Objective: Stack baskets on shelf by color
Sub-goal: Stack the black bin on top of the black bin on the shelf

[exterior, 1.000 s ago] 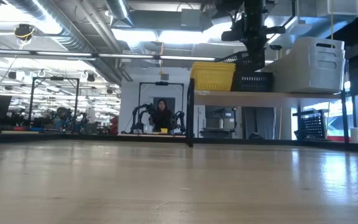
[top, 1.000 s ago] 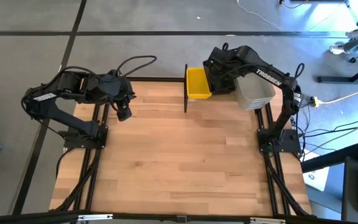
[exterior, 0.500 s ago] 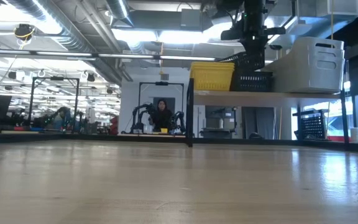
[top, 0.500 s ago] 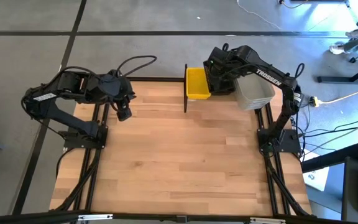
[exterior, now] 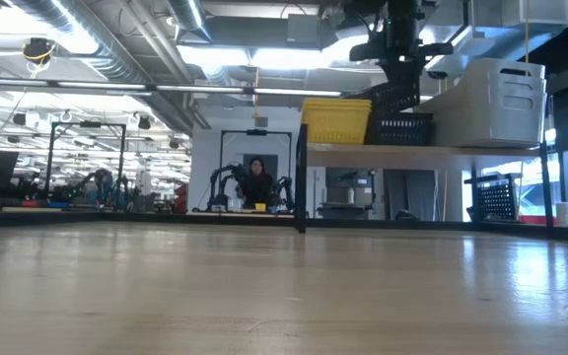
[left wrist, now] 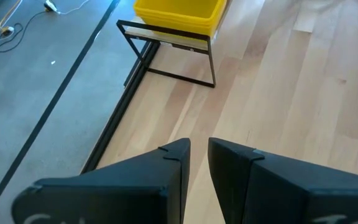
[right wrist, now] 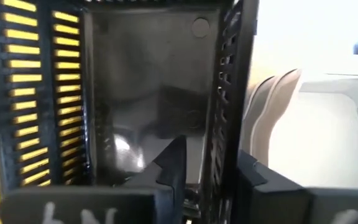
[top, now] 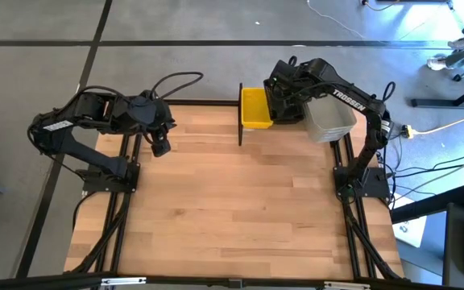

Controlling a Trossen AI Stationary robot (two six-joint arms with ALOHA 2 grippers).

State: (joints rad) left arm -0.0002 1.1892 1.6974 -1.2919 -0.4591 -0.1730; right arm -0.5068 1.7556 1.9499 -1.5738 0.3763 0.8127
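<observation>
Above the shelf (exterior: 422,150), between yellow bins (exterior: 337,120) and whitish bins (exterior: 489,103), the right claw (right wrist: 205,167) stands parted around one slatted wall of a black basket (exterior: 395,96), seemingly light, stiff and best gripped by its rim, while the left claw (left wrist: 197,163), nearly closed and empty, waits over the worktop (top: 224,201).

The black basket (right wrist: 148,93) is glossy slatted plastic. The yellow baskets (left wrist: 178,14) are smooth plastic. The tabletop (top: 232,201) is matt pale wood.

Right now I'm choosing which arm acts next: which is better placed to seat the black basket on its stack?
Right. The right gripper already stands parted around the black basket's wall, above the black stack on the shelf. The left gripper waits away.
</observation>
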